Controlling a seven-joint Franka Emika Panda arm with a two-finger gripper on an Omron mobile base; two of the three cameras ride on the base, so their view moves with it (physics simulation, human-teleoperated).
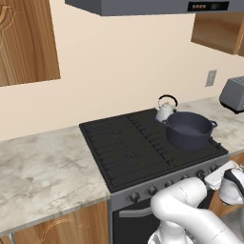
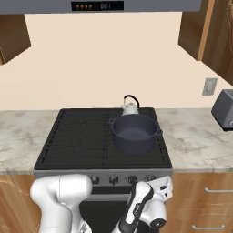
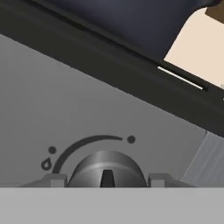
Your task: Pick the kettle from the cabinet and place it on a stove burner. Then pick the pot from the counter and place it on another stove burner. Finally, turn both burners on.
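Flanking stove knob (image 3: 106,169), fingers (image 3: 51,180) apart, not gripping; pot (image 2: 134,133), kettle (image 2: 130,107) above; toaster (image 2: 224,109) right.

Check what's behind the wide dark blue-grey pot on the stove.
Behind the wide dark blue-grey pot stands the small silver-grey kettle with a black arched handle, on the black ridged rear grate. The pot's rim hides the kettle's base.
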